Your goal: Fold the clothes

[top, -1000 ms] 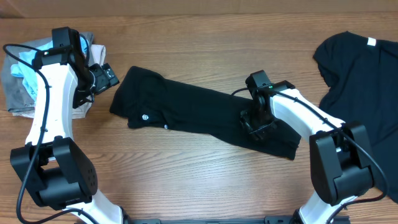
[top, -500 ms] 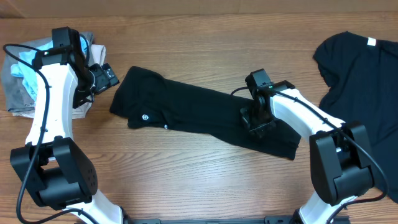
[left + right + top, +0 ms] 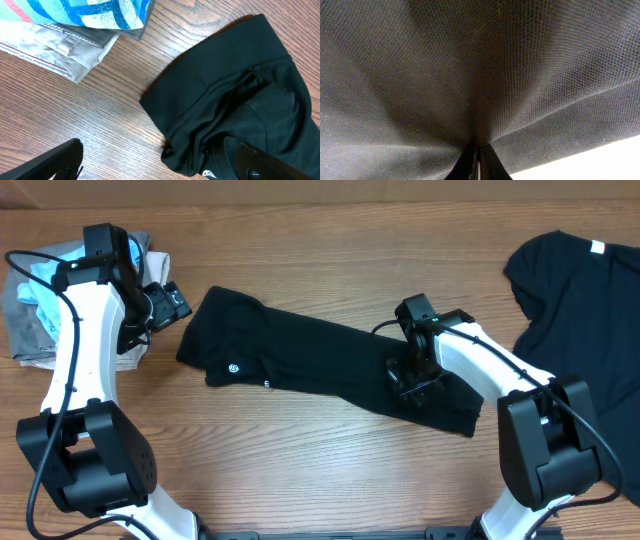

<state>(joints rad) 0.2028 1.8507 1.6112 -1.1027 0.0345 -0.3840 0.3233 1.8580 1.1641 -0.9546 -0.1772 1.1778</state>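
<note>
Shirt (image 3: 320, 365) lies as a long folded strip across the mid worktop (image 3: 330, 470), running from 10 to 4 o'clock. Right tool (image 3: 412, 380) sits on the strip's 4 o'clock end, clenched on a pinch of black fabric that fills the right wrist view. Left tool (image 3: 170, 302) is released, fingers wide, just beside the strip's 10 o'clock end. Second shirt (image 3: 580, 290) is spread at 2 o'clock. Pile (image 3: 40, 310) of grey and blue-striped cloth sits at the far 10 o'clock edge.

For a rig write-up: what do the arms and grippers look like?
Left arm and right arm: white shells, bulky black joints, thin black cables looping alongside. Left gripper and right gripper are black; a green light glows at the right wrist.
</note>
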